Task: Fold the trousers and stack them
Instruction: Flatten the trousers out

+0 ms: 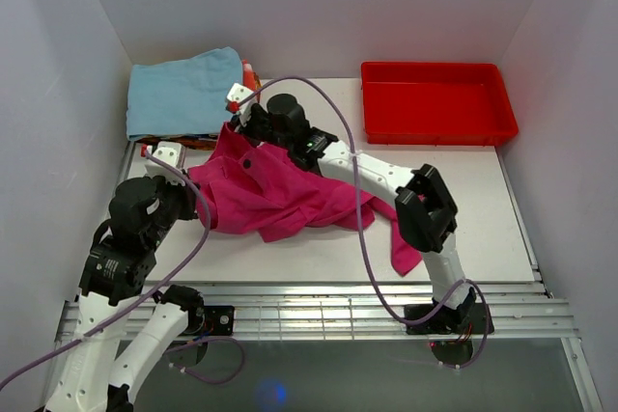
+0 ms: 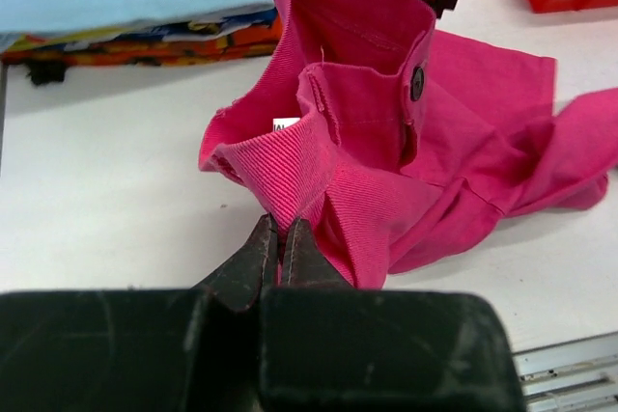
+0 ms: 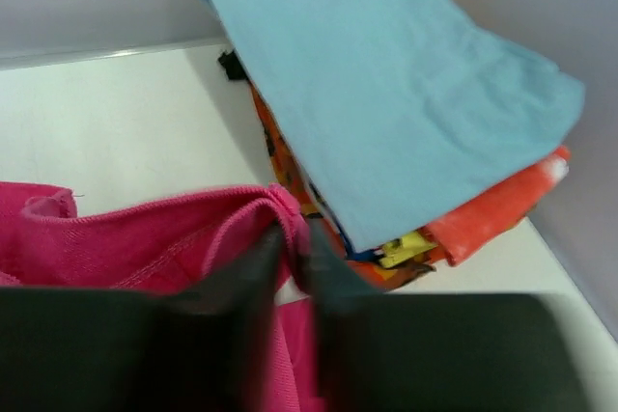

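Note:
The magenta-pink trousers [image 1: 280, 195] lie crumpled in the middle of the table, one leg trailing toward the front right. My left gripper [image 2: 274, 234] is shut on a fold of the waistband at the trousers' left side [image 2: 290, 166]. My right gripper [image 3: 294, 238] is shut on the waistband's far edge [image 3: 174, 224], close to the stack of folded cloths. In the top view the left gripper [image 1: 183, 183] and the right gripper [image 1: 241, 132] hold the waist end apart and raised high.
A stack of folded cloths topped by a light blue one [image 1: 183, 94] sits at the back left, with orange patterned cloth under it [image 3: 483, 214]. A red plastic tray [image 1: 436, 103] stands at the back right. White walls close in the table.

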